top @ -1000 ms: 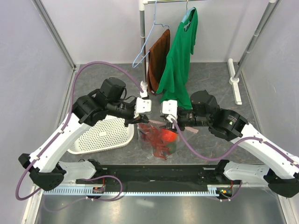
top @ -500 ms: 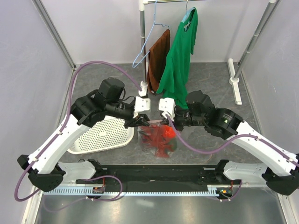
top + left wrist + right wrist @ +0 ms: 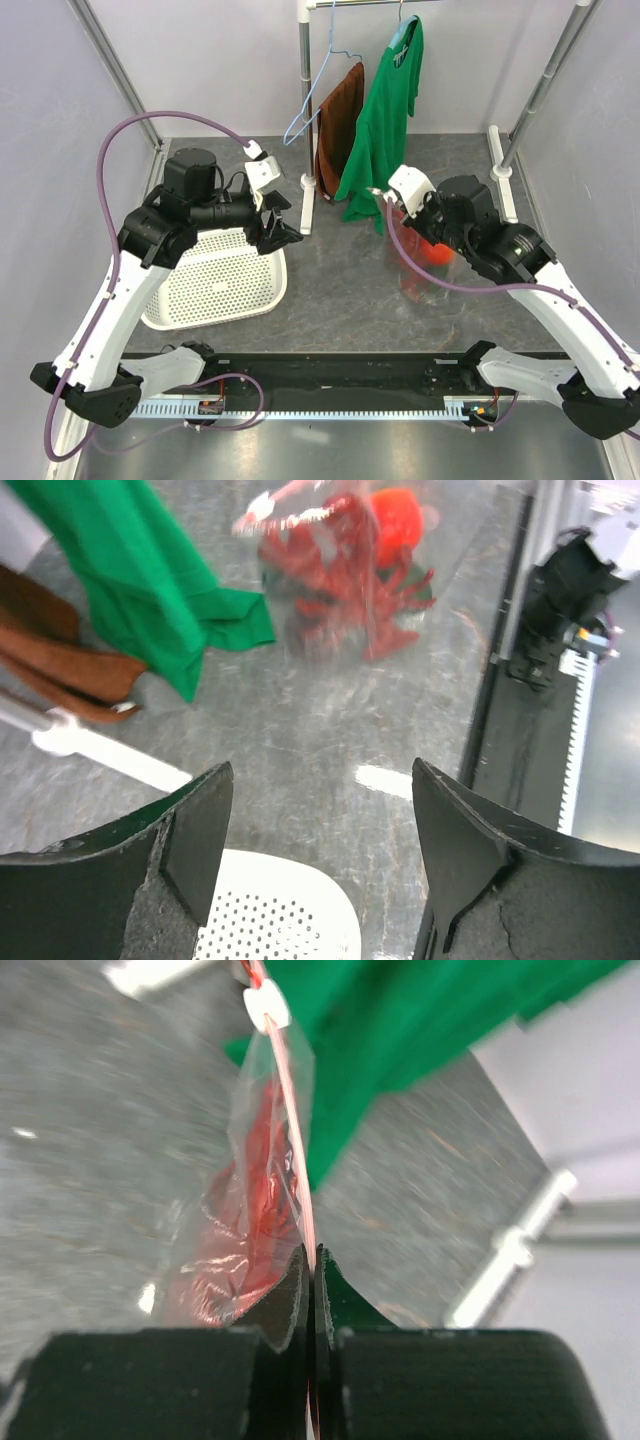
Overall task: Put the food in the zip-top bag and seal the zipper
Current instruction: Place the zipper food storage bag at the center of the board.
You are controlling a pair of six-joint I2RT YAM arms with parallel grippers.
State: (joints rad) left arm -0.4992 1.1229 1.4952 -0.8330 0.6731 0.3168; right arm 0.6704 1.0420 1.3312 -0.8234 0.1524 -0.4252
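The zip-top bag (image 3: 428, 262) hangs by its zipper (image 3: 291, 1130) from my right gripper (image 3: 398, 208), right of centre. That gripper (image 3: 311, 1258) is shut on the pink strip. The food shows through the clear plastic: a red lobster (image 3: 345, 575) and a red tomato (image 3: 436, 250). I cannot make out the other pieces, nor whether the bag's bottom touches the table. My left gripper (image 3: 285, 228) stands open and empty, well to the left of the bag, over the corner of the white basket (image 3: 215, 290). In the left wrist view its fingers (image 3: 195, 845) frame the basket's edge and bare table.
A clothes rack stands at the back, with a green shirt (image 3: 385, 130), a brown cloth (image 3: 340, 125) and a blue hanger (image 3: 315, 95). The shirt's hem hangs close above the bag. The rack's pole foot (image 3: 308, 190) and right foot (image 3: 502, 175) rest on the table.
My left gripper let go of the bag, opened and drew back to the left. My right gripper shut on the zipper strip and carried the bag off to the right.
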